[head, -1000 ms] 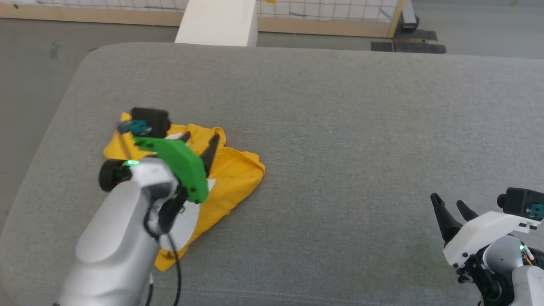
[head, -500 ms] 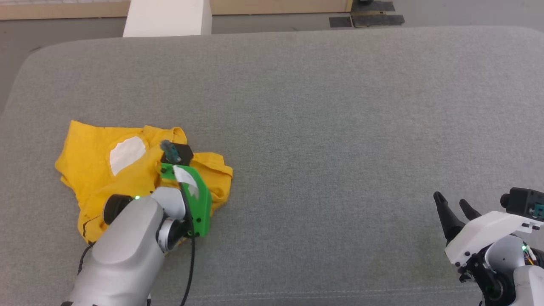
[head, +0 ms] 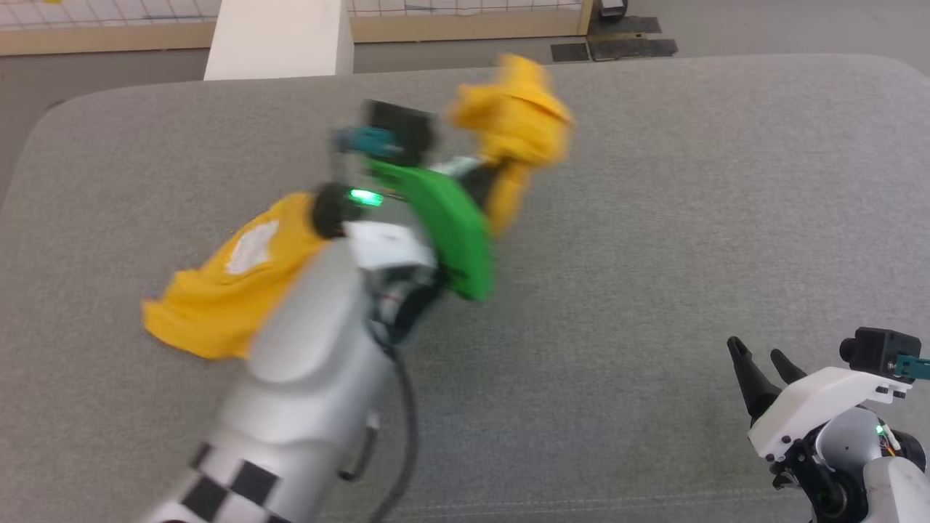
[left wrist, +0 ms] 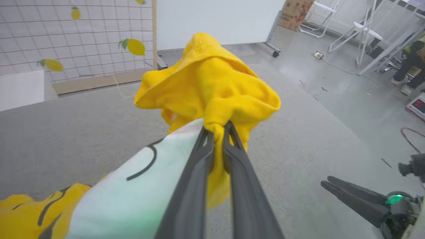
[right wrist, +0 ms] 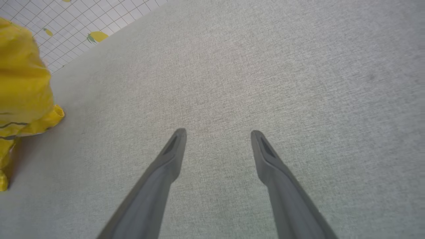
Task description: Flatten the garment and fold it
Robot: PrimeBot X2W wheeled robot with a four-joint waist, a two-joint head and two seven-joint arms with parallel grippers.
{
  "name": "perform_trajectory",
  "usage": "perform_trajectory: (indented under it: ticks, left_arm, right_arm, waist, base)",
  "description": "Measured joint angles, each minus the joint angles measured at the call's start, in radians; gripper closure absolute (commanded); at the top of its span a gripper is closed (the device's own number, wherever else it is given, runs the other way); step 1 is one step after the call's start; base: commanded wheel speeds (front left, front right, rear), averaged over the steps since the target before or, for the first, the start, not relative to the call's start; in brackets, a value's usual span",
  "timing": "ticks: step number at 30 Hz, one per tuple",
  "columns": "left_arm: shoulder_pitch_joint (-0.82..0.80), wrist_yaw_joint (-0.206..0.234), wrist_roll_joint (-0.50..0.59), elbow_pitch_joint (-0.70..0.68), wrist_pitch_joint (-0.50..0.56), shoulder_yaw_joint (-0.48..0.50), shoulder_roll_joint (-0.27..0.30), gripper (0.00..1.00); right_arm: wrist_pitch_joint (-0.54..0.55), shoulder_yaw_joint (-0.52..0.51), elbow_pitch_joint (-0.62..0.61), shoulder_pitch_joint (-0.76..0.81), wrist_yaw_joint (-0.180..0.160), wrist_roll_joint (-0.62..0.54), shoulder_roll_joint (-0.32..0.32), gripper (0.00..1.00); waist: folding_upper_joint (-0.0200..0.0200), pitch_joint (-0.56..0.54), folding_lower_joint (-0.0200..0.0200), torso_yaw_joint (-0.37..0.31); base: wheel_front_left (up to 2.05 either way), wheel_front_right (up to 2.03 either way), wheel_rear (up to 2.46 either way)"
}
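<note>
Nothing can be read for certain. Just right of the tall white wall panel (left wrist: 215,20), a brown cardboard box (left wrist: 295,14) bears dark print too blurred to make out. Far to the right of that panel, on the floor, a small pale device (left wrist: 416,108) shows lit red digits too small to read. The bright yellow T-shirt (left wrist: 206,83) in front of the panel carries curved black strokes on a white patch, not letters.
</note>
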Motion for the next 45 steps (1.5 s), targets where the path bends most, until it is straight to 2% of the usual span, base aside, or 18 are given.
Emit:
perform_trajectory:
  ticks: [3, 8, 12, 13, 14, 17, 20, 22, 28, 30, 33, 38, 41, 45]
  left_arm:
    - [0.019, -0.026, -0.020, -0.021, 0.045, -0.111, -0.037, 1.00]
    - [0.128, -0.040, -0.058, 0.034, 0.169, -0.256, -0.045, 1.00]
    - [0.200, -0.040, -0.108, 0.095, 0.259, -0.299, -0.039, 1.00]
    - [0.207, -0.039, -0.122, 0.101, 0.269, -0.293, -0.038, 0.94]
    - [0.209, -0.039, -0.131, 0.100, 0.273, -0.283, -0.036, 0.00]
    - [0.206, -0.024, -0.202, 0.065, 0.244, -0.199, -0.036, 0.00]
    - [0.191, 0.003, -0.253, -0.009, 0.146, -0.077, -0.026, 0.00]
    - [0.176, 0.023, -0.258, -0.053, 0.061, 0.000, 0.005, 0.00]
    - [0.227, 0.084, -0.186, -0.111, -0.235, 0.168, 0.146, 0.00]
    - [0.286, 0.105, -0.132, -0.111, -0.333, 0.190, 0.193, 0.00]
    - [0.375, 0.133, -0.081, -0.105, -0.437, 0.209, 0.230, 0.00]
    - [0.478, 0.156, -0.038, -0.119, -0.502, 0.233, 0.240, 0.00]
    - [0.521, 0.174, -0.037, -0.145, -0.512, 0.267, 0.236, 0.00]
    - [0.556, 0.180, -0.025, -0.194, -0.516, 0.303, 0.228, 0.00]
  right_arm:
    - [-0.003, 0.003, 0.006, -0.002, 0.000, 0.003, 0.000, 0.00]
    - [-0.011, -0.002, 0.012, -0.002, 0.000, 0.004, 0.000, 0.00]
    - [-0.019, -0.018, 0.013, 0.000, 0.000, 0.004, -0.001, 0.00]
    - [-0.019, -0.023, 0.013, 0.001, 0.000, 0.004, -0.001, 0.00]
    - [-0.019, -0.028, 0.013, 0.002, 0.000, 0.004, -0.001, 0.00]
    - [-0.019, -0.037, 0.013, 0.004, 0.000, 0.001, -0.001, 0.00]
    - [-0.017, -0.039, 0.011, 0.005, 0.000, -0.001, -0.001, 0.00]
    - [-0.014, -0.036, 0.009, 0.005, 0.000, -0.002, -0.001, 0.00]
    - [0.002, -0.017, 0.000, 0.005, 0.000, -0.002, 0.000, 0.00]
    - [0.006, -0.013, -0.005, 0.005, 0.000, -0.005, 0.000, 0.00]
    - [0.016, -0.003, -0.011, 0.005, 0.000, -0.011, 0.000, 0.00]
    - [0.037, 0.044, -0.026, -0.010, 0.000, -0.021, -0.002, 0.00]
    - [0.080, 0.136, -0.027, -0.064, 0.000, -0.049, -0.002, 0.00]
    - [0.163, 0.306, 0.001, -0.190, 0.000, -0.090, -0.002, 0.00]
  waist:
    - [0.0000, 0.003, 0.0000, -0.014]
    - [0.0000, 0.012, 0.0000, -0.037]
    - [0.0000, 0.015, 0.0000, -0.042]
    - [0.0000, 0.014, 0.0000, -0.040]
    - [0.0000, 0.014, 0.0000, -0.037]
    - [0.0000, 0.009, 0.0000, -0.022]
    - [0.0000, 0.001, 0.0000, 0.000]
    - [0.0000, -0.006, 0.0000, 0.016]
    - [-0.0001, -0.028, 0.0000, 0.061]
    - [0.0000, -0.034, 0.0000, 0.075]
    - [-0.0001, -0.042, 0.0000, 0.093]
    - [0.0000, -0.044, 0.0000, 0.116]
    - [-0.0001, -0.033, 0.0000, 0.122]
    - [0.0000, -0.014, 0.0000, 0.137]
  base:
    - [0.00, 0.00, 0.00]
    - [0.00, 0.00, 0.00]
    - [0.00, 0.00, 0.00]
    - [0.00, 0.00, 0.00]
    - [0.00, 0.00, 0.00]
    - [0.00, 0.00, 0.00]
    - [0.00, 0.00, 0.00]
    - [0.00, 0.00, 0.00]
    - [0.00, 0.00, 0.00]
    - [0.00, 0.00, 0.00]
    - [0.00, 0.00, 0.00]
    - [0.00, 0.00, 0.00]
    - [0.00, 0.00, 0.00]
    - [0.00, 0.00, 0.00]
